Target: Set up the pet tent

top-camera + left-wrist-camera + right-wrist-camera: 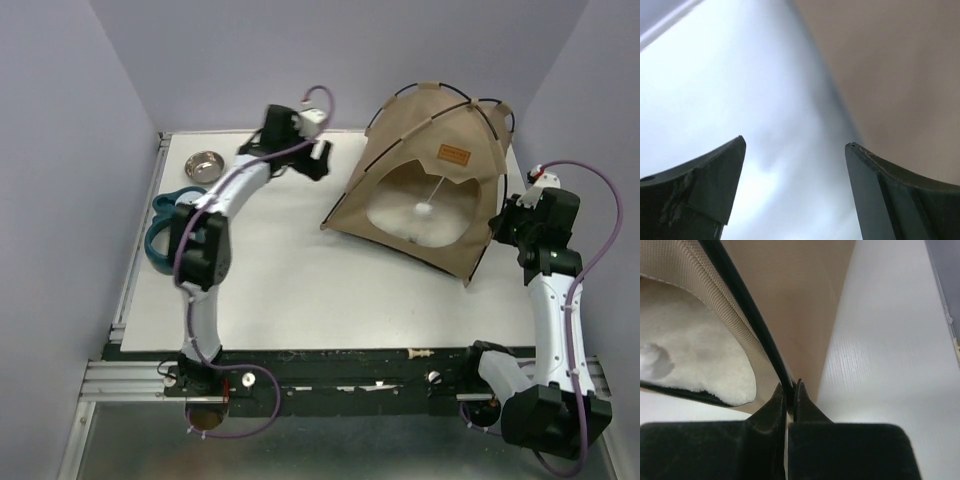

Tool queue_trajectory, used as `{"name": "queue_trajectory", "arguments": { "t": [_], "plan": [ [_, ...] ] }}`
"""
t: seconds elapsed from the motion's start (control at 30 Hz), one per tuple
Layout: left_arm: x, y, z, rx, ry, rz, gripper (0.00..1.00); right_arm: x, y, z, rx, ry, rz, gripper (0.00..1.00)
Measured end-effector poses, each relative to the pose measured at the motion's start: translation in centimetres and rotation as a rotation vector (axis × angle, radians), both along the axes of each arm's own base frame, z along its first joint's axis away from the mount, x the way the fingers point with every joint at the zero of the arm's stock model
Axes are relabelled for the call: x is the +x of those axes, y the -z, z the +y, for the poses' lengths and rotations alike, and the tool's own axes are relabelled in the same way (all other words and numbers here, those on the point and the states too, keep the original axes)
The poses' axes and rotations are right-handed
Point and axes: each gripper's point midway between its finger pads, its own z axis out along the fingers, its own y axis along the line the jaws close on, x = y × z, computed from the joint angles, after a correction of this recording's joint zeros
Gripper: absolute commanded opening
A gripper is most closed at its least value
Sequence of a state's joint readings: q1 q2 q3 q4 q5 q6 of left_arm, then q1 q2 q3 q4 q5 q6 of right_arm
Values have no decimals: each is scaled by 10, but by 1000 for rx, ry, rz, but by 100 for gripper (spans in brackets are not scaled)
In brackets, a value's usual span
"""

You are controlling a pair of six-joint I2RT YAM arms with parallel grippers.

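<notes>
On white table [300, 290], far right: tent [420, 150], standing domed. Treat as light, soft fabric sprung on thin pole [741, 299]; likely slides easily. Grasp at pole or hem. Note right gripper [791, 390] pinching pole at corner, left gripper [795, 150] spread, empty, beside tent wall.

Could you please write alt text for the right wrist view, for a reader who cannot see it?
The right gripper is closed on the thin black pole running along the edge of the tan pet tent. A white fleecy pad shows inside the tent at left, and the white table lies at right.
</notes>
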State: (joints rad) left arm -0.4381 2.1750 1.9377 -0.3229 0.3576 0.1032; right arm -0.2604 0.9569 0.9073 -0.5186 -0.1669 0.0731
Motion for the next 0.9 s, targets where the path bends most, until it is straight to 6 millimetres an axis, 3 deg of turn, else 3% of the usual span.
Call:
{"name": "queue_trajectory", "arguments": {
  "t": [0.1,0.17,0.23,0.3,0.37,0.43,0.5,0.6,0.7,0.77,0.9],
  "plan": [
    [-18,-20,100,13,-88,19,93,0,-8,8,17,-36,-46,1],
    [-50,-44,159,37,-121,-15,94,-3,-14,16,26,-68,-78,0],
    [-87,-62,168,32,-87,-46,95,-9,-19,21,27,-92,-106,1],
    [-128,-75,141,-1,12,-84,95,-20,-26,26,16,-108,-143,1],
    [-158,-71,108,-24,111,-82,91,-30,-33,29,2,-113,-177,1],
    [-173,-53,77,-30,188,-39,86,-41,-36,32,-7,-114,-198,1],
    [-173,-27,52,-22,227,27,80,-50,-35,34,-8,-115,-199,0],
    [-152,15,28,2,215,123,66,-61,-26,36,-12,-115,-187,1],
    [-118,34,11,5,185,149,46,-63,-21,31,-27,-90,-172,1],
    [-93,37,-5,-6,180,138,38,-59,-18,25,-39,-66,-163,1],
    [-55,25,-50,-46,212,72,40,-36,-14,4,-81,8,-152,1]
  ]
}}
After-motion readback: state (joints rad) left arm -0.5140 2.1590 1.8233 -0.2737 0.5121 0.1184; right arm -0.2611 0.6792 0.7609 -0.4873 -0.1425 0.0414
